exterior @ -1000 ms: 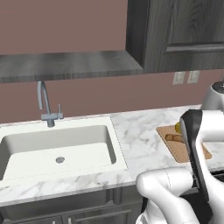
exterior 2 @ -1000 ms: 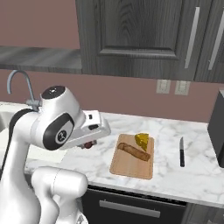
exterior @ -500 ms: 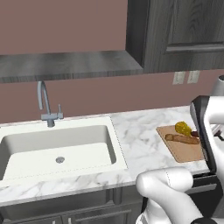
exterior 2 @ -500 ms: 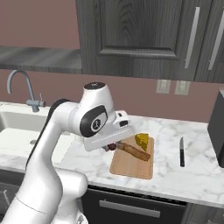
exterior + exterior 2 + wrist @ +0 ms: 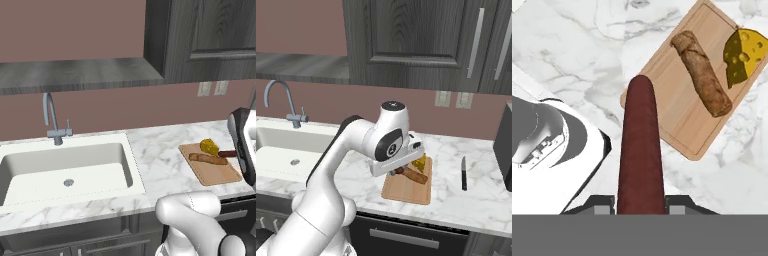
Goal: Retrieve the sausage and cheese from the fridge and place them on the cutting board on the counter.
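Above the counter [image 5: 476, 205], just off one long edge of the cutting board [image 5: 677, 105], your gripper [image 5: 641, 202] is clamped on the sausage [image 5: 640, 155], the dark reddish-brown link sticking straight out between the fingers. In the right base view the hand hangs over the board's sink-side edge.

On the board you already have the cheese [image 5: 741, 55], resting at one far corner with part of it over the rim, and beside it a paler tan, lumpy roll [image 5: 702, 72] lying along the middle of the board. That roll is not your sausage, so don't count it.

So, by my reading, you are about half done: cheese delivered, sausage carried here but not yet set down. What remains is to bring the link over bare wood on the near side of the roll, lower it, and release. A knife [image 5: 464, 173] lies on the counter well apart from the board.
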{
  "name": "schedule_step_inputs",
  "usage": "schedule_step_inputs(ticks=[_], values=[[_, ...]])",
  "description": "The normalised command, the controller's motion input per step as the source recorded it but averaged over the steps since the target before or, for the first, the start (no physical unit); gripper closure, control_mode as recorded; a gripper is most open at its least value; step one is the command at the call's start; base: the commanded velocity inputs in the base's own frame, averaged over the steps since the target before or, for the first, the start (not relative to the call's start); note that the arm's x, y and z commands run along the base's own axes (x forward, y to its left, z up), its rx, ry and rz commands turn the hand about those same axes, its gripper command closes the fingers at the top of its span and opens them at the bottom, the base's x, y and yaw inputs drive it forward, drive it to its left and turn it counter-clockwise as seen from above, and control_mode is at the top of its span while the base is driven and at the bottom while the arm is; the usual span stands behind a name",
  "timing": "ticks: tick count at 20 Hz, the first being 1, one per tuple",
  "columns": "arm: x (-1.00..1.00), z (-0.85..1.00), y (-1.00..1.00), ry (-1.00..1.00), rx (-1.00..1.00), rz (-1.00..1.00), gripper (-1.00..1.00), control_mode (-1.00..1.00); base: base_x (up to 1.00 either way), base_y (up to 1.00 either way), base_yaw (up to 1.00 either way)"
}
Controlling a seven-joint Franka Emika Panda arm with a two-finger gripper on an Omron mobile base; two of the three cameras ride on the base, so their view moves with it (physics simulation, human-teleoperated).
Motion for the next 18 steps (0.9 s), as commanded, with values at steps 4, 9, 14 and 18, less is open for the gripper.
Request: schedule_step_inputs(ticks=[4, 9, 14, 18], values=[[0.22, -0.24, -0.1, 0.02, 0.05, 0.15, 1.0, -1.0, 0.0, 0.0, 0.0], [0.23, -0.58, 0.0, 0.07, 0.0, 0.15, 1.0, -1.0, 0.0, 0.0, 0.0], [0.27, -0.47, 0.0, 0.02, 0.0, 0.09, 1.0, -1.0, 0.0, 0.0, 0.0], [0.33, -0.31, 0.0, 0.0, 0.0, 0.02, 1.0, -1.0, 0.0, 0.0, 0.0]])
